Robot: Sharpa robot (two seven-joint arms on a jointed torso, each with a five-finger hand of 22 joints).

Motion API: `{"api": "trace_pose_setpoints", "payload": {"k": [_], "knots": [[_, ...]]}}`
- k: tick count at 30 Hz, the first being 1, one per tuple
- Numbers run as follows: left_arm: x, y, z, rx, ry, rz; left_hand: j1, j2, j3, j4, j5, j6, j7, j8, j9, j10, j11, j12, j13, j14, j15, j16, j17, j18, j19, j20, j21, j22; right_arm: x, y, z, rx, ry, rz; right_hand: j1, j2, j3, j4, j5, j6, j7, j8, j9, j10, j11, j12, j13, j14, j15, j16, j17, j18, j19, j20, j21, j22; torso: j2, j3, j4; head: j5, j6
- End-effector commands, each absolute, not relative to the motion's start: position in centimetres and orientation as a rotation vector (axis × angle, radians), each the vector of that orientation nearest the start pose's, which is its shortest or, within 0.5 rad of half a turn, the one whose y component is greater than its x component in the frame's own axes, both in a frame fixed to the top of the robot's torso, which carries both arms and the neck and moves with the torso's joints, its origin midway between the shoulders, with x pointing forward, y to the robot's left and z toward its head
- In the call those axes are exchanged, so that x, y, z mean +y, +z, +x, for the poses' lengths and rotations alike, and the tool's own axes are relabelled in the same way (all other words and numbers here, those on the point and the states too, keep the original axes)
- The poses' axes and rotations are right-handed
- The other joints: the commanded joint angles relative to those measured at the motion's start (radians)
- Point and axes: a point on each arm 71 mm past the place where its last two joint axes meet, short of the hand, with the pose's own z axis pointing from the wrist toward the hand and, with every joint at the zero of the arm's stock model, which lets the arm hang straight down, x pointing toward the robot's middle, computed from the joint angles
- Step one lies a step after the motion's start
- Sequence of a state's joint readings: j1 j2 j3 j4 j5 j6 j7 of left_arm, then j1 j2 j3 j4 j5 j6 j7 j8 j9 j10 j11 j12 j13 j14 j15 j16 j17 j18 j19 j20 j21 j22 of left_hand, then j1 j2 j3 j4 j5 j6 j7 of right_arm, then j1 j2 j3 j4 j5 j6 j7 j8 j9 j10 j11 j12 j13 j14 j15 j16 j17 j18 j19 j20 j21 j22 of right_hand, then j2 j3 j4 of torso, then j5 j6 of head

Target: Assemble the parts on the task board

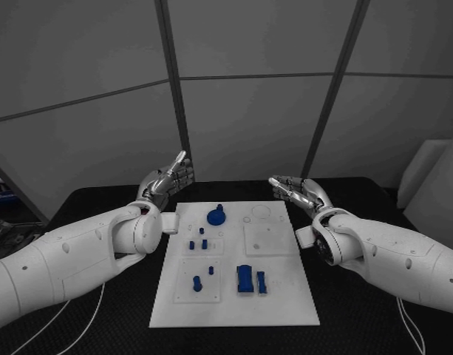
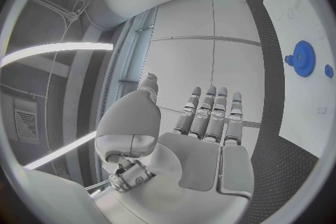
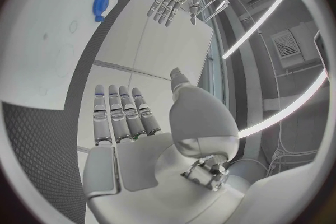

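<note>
Left hand [image 1: 168,180] is raised above the black table [image 1: 98,203] just off the far left corner of the task board [image 1: 233,303]. Its fingers are extended and slightly apart, palm facing inward; it holds nothing and touches nothing. The left wrist view confirms this: the fingers [image 2: 210,112] stand straight and side by side with the thumb set off to one side, nothing between them.

Right hand [image 1: 301,192] is raised off the far right corner of the board, likewise spread, empty and clear of all surfaces. In the right wrist view its fingers [image 3: 119,112] are straight and parallel, thumb apart.

The two hands face each other across the far end of the board, well apart.

The task board lies flat in the middle of the table, long axis running away from the robot. A blue gear-shaped part [image 1: 216,216] sits near its far edge, closer to the left hand. Small blue pegs [image 1: 197,242] stand in the left middle section. Two blue pegs stand in the near left plate, and two larger blue block parts [image 1: 252,280] stand beside it at centre.

Nothing obstructs either hand's path to the board. No legible markings.
</note>
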State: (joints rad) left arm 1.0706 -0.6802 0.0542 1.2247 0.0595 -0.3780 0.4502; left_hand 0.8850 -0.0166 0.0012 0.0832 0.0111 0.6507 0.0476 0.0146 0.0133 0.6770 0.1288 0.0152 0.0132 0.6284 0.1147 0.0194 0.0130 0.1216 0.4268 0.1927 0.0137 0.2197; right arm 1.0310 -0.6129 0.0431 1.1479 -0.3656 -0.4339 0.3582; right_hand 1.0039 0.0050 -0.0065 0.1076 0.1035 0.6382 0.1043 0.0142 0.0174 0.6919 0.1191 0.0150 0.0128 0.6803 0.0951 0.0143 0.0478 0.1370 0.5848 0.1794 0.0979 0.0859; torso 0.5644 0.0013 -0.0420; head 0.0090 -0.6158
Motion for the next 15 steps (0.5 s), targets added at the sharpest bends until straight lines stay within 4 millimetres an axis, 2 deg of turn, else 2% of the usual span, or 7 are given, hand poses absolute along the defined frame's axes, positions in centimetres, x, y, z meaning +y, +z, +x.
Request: {"api": "trace_pose_setpoints", "payload": {"k": [1, 4, 5, 7, 9, 14, 15], "knots": [[22.1, -23.0, 51.6, 1.211, -1.318, -1.269, -0.294, 0.017, -0.001, -0.083, -0.011, -0.216, -0.048, -0.015, -0.013, -0.225, -0.043, -0.015, -0.013, -0.209, -0.038, -0.019, -0.013, -0.036, -0.142, -0.064, -0.014, -0.073, -20.3, -24.9, 51.8, 1.348, 1.213, 1.001, -0.333, -0.005, 0.007, -0.036, -0.103, -0.212, -0.104, -0.014, -0.017, -0.230, -0.040, -0.015, -0.013, -0.225, -0.095, -0.014, -0.048, -0.045, -0.194, -0.060, -0.098, -0.086, -0.017, -0.0012, 0.0359, -0.007, 0.013], [21.1, -22.9, 50.0, 1.215, -1.289, -1.250, -0.360, 0.017, -0.001, -0.083, -0.011, -0.265, -0.048, -0.015, -0.013, -0.276, -0.052, -0.015, -0.013, -0.256, -0.115, -0.019, -0.013, -0.036, -0.174, -0.078, -0.014, -0.089, -20.0, -24.2, 50.5, 1.305, 1.227, 1.052, -0.407, -0.005, 0.007, -0.108, -0.103, -0.259, -0.104, -0.014, -0.017, -0.281, -0.048, -0.015, -0.013, -0.276, -0.095, -0.014, -0.048, -0.052, -0.237, -0.073, -0.098, -0.086, -0.020, -0.0013, 0.0419, -0.009, 0.016], [20.8, -22.8, 49.5, 1.216, -1.279, -1.244, -0.382, 0.017, -0.001, -0.083, -0.011, -0.281, -0.048, -0.015, -0.013, -0.292, -0.056, -0.015, -0.013, -0.271, -0.115, -0.019, -0.013, -0.037, -0.184, -0.083, -0.014, -0.095, -19.9, -24.0, 50.0, 1.291, 1.231, 1.072, -0.431, -0.005, 0.007, -0.108, -0.103, -0.274, -0.104, -0.014, -0.017, -0.297, -0.119, -0.015, -0.013, -0.292, -0.095, -0.014, -0.048, -0.056, -0.251, -0.077, -0.098, -0.086, -0.020, -0.0013, 0.0420, -0.009, 0.016], [20.3, -22.7, 48.5, 1.217, -1.264, -1.234, -0.420, 0.017, -0.001, -0.083, -0.011, -0.309, -0.048, -0.015, -0.013, -0.322, -0.129, -0.015, -0.013, -0.298, -0.115, -0.019, -0.013, -0.037, -0.203, -0.092, -0.014, -0.104, -19.7, -23.6, 49.1, 1.269, 1.234, 1.105, -0.475, -0.005, 0.007, -0.108, -0.103, -0.302, -0.104, -0.014, -0.017, -0.327, -0.119, -0.015, -0.013, -0.322, -0.095, -0.014, -0.048, -0.056, -0.277, -0.085, -0.098, -0.086, -0.020, -0.0013, 0.0420, -0.009, 0.016], [19.9, -22.6, 47.7, 1.217, -1.251, -1.225, -0.458, 0.017, -0.001, -0.083, -0.011, -0.337, -0.048, -0.015, -0.013, -0.350, -0.129, -0.015, -0.013, -0.325, -0.115, -0.019, -0.013, -0.122, -0.221, -0.100, -0.014, -0.114, -19.6, -23.2, 48.3, 1.251, 1.235, 1.136, -0.519, -0.005, 0.007, -0.108, -0.103, -0.330, -0.104, -0.014, -0.017, -0.357, -0.119, -0.015, -0.013, -0.352, -0.095, -0.014, -0.048, -0.061, -0.302, -0.093, -0.098, -0.086, -0.020, -0.0013, 0.0420, -0.009, 0.016], [19.3, -22.4, 46.4, 1.218, -1.232, -1.211, -0.540, 0.017, -0.001, -0.083, -0.011, -0.397, -0.048, -0.015, -0.013, -0.414, -0.129, -0.015, -0.013, -0.384, -0.115, -0.019, -0.013, -0.122, -0.260, -0.119, -0.014, -0.134, -19.3, -22.6, 46.7, 1.225, 1.232, 1.191, -0.609, -0.005, 0.007, -0.108, -0.103, -0.387, -0.104, -0.014, -0.017, -0.419, -0.119, -0.015, -0.013, -0.413, -0.095, -0.014, -0.048, -0.067, -0.355, -0.109, -0.098, -0.086, -0.020, -0.0013, 0.0420, -0.009, 0.016], [19.3, -22.4, 46.3, 1.218, -1.230, -1.210, -0.554, 0.017, -0.001, -0.083, -0.011, -0.407, -0.048, -0.015, -0.013, -0.423, -0.129, -0.015, -0.013, -0.393, -0.115, -0.019, -0.013, -0.122, -0.266, -0.121, -0.014, -0.137, -19.3, -22.5, 46.5, 1.222, 1.231, 1.197, -0.625, -0.005, 0.007, -0.108, -0.103, -0.398, -0.104, -0.014, -0.017, -0.431, -0.119, -0.015, -0.013, -0.424, -0.095, -0.014, -0.048, -0.137, -0.364, -0.179, -0.098, -0.086, -0.020, -0.0013, 0.0420, -0.009, 0.016]]}}
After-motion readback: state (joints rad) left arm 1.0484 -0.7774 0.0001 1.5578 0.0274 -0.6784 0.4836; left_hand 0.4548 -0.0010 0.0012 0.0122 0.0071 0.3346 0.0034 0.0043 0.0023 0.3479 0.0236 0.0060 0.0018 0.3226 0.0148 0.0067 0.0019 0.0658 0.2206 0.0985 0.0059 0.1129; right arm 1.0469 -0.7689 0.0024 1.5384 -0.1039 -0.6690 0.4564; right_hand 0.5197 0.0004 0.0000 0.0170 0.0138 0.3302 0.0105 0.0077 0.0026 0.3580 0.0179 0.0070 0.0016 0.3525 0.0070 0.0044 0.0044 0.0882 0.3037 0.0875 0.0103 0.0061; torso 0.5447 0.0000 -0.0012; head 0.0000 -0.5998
